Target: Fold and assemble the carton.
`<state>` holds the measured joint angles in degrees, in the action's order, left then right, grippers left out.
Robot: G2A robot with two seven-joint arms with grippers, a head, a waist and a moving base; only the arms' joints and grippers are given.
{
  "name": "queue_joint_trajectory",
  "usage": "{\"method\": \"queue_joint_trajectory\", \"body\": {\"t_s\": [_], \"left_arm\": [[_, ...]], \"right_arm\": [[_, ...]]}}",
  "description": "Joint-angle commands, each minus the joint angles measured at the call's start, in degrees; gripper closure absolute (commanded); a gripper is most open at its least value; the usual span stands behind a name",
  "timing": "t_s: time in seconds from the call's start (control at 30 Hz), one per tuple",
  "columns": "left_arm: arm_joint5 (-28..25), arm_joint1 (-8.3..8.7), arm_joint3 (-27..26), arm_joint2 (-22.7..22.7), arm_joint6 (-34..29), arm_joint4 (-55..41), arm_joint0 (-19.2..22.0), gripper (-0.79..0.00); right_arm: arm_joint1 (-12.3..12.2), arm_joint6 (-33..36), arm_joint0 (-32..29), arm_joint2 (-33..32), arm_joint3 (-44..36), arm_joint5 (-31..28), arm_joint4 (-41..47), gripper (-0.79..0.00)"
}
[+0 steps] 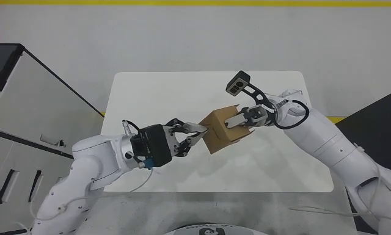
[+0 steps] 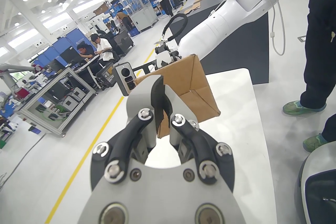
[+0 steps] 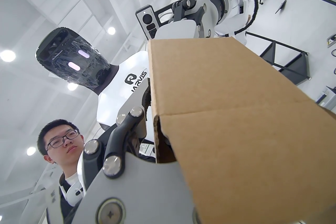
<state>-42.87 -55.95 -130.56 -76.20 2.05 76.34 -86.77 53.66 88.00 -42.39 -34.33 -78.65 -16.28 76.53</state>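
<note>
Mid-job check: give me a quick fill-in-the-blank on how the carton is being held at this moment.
The left gripper and right gripper hold one carton between them; its colour is ___. Both grippers are ___ on it. The table under it is ___ in colour.
Missing words: brown; shut; white.
</note>
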Motion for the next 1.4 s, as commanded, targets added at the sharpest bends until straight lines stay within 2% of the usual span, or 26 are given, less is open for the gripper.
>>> {"method": "queue_joint_trajectory", "body": {"t_s": [0.0, 0.03, 0.07, 0.1, 0.13, 0.4, 0.63, 0.77, 0.97, 1.13, 1.27, 1.37], "left_arm": [[0.2, -0.01, 0.3, 0.0, -0.3, 0.1, 0.0, -0.129], [0.3, -0.01, 0.3, 0.0, -0.5, 0.2, -0.1, -0.274], [0.7, -0.03, 0.4, 0.1, -0.7, 0.1, -0.2, -0.351], [1.3, -0.04, 0.5, 0.0, -1.2, 0.5, -0.2, -0.702], [2.0, -0.06, 0.3, 0.0, -1.7, 1.1, -0.2, -0.785], [2.8, -0.1, 0.3, 0.0, -2.0, 1.4, -0.2, -0.785], [1.8, 0.03, -0.9, -1.1, -4.9, -1.0, -0.5, -0.785], [1.6, 0.22, -2.4, -2.0, -9.7, -1.2, -0.7, -0.785], [1.6, 0.22, -2.4, -2.0, -9.7, -1.2, -0.7, -0.785], [2.6, 0.07, -0.6, 0.1, -15.1, -6.7, -1.2, -0.785], [3.6, -0.04, -0.3, 1.0, -20.4, -10.6, 1.1, -0.785], [3.6, -0.04, -0.3, 1.0, -20.4, -10.6, 1.1, -0.785]], "right_arm": [[-0.1, 0.0, -0.1, -0.3, 0.3, 0.0, 0.0, 0.0], [-0.2, 0.0, -0.2, -0.4, 0.3, 0.0, -0.1, 0.0], [-0.2, 0.0, -0.3, -0.4, 0.3, 0.0, 0.0, 0.0], [-0.3, 0.0, -0.4, -0.6, 0.6, 0.0, 0.0, 0.0], [-0.4, 0.0, -0.5, -0.7, 0.8, 0.0, 0.0, 0.0], [-0.4, -1.0, -0.7, -0.9, 0.6, 0.0, -0.7, 0.0], [-1.8, -6.2, -1.8, -5.9, -2.5, 0.9, -12.1, 0.0], [-2.6, -8.2, -2.5, -8.6, -4.4, 2.3, -17.6, 0.0], [-2.7, -9.0, -2.5, -8.9, -4.4, 2.3, -18.4, 0.0], [-2.7, -10.0, -2.9, -10.2, -6.8, 0.1, -22.5, 0.0], [-2.6, -9.6, -2.2, -11.5, -7.1, 0.0, -26.1, 0.0], [-2.6, -9.6, -2.2, -11.5, -7.1, 0.0, -26.1, 0.0]]}}
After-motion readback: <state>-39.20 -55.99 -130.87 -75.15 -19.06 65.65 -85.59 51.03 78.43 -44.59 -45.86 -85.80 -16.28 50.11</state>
